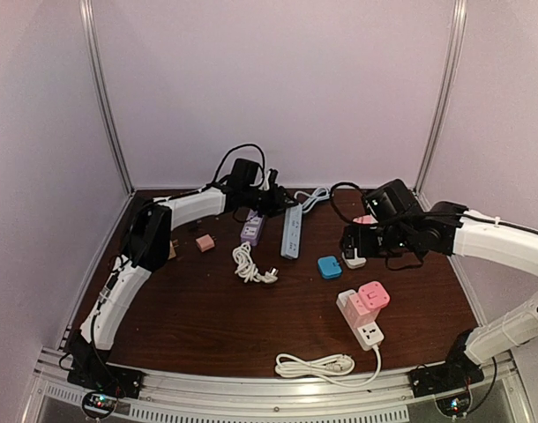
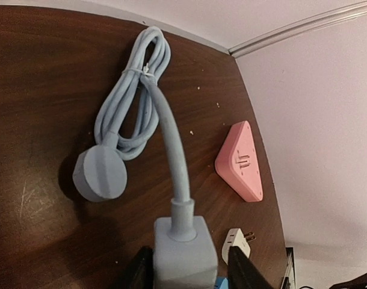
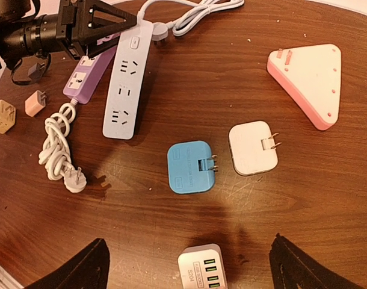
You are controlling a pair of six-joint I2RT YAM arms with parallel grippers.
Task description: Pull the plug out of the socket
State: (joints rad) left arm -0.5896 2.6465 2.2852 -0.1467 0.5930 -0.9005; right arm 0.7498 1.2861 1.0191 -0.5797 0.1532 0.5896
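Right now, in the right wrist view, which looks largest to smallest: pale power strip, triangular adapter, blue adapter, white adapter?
1. pale power strip
2. triangular adapter
3. blue adapter and white adapter look about alike; I cannot rank them.

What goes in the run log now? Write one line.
left gripper: slightly open astride end of pale blue plastic power strip | right gripper: open, empty, above square white charger | strip's visible sockets empty

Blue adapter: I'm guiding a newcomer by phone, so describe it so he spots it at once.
On the dark wooden table, look right of centre, past the long pale power strip. The blue adapter lies flat beside a white adapter; it alone is a bright blue rounded square.
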